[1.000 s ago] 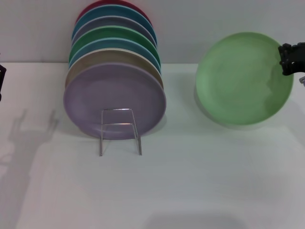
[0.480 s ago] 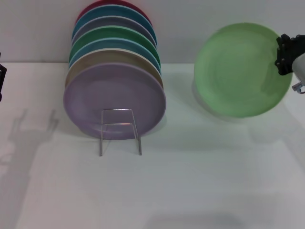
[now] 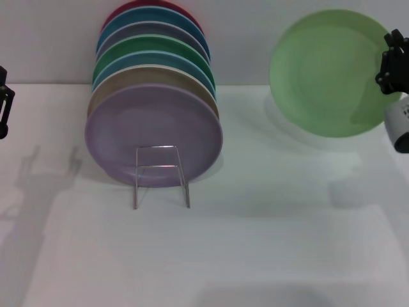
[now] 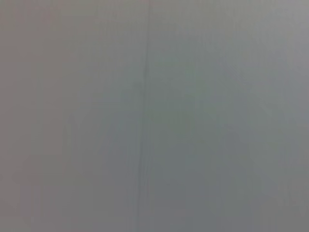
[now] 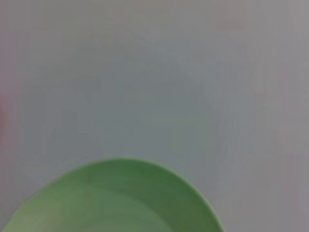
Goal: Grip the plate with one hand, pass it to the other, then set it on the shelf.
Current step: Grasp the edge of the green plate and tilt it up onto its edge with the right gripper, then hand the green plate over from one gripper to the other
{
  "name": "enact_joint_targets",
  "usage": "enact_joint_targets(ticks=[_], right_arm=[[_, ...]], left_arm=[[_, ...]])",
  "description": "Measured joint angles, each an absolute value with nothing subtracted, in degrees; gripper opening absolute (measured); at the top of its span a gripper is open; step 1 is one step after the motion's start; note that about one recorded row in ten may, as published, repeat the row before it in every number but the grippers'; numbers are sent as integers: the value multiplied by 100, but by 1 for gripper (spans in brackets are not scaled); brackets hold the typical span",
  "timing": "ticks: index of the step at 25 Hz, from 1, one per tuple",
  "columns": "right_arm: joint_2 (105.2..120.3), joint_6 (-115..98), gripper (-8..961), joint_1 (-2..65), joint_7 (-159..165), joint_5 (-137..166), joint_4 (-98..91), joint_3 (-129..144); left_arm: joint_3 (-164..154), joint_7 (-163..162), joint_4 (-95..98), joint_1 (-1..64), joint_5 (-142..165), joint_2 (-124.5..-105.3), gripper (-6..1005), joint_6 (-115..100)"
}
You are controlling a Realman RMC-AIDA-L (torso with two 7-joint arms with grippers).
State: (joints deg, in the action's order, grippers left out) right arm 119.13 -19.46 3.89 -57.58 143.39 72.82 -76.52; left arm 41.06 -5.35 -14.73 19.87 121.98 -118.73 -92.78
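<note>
The light green plate [image 3: 329, 71] hangs in the air at the right of the head view, tilted up on edge with its face toward me. My right gripper [image 3: 391, 64] is shut on its right rim. The right wrist view shows the plate's rim [image 5: 120, 198] against the grey wall. The wire shelf [image 3: 161, 174] stands left of centre, its front loop before a lavender plate [image 3: 153, 134]. My left gripper [image 3: 4, 109] is at the far left edge, away from the plate.
Several coloured plates [image 3: 153, 61] stand in a row on the rack behind the lavender one. The white table [image 3: 255, 243] stretches in front and to the right. A grey wall [image 3: 255, 32] rises behind. The left wrist view holds only plain grey.
The right gripper has lifted the green plate higher and a little to the right. The left gripper has edged further into view at the left.
</note>
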Motion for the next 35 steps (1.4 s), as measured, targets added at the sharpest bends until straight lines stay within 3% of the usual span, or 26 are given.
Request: enact_joint_targets(ticks=[8, 23, 35], right_arm=[[11899, -3897, 16, 747, -4610, 14346, 5891, -7207], [11909, -5597, 17, 1319, -2303, 14360, 4090, -6850], [11896, -6695, 16, 1371, -1386, 14645, 3165, -6616]], left_arm=[[4069, -572, -1548, 1965, 12201, -11885, 745, -9230], [4051, -580, -1658, 1985, 12209, -11882, 745, -8925], [3691, -580, -1824, 2005, 12207, -11891, 745, -8789]])
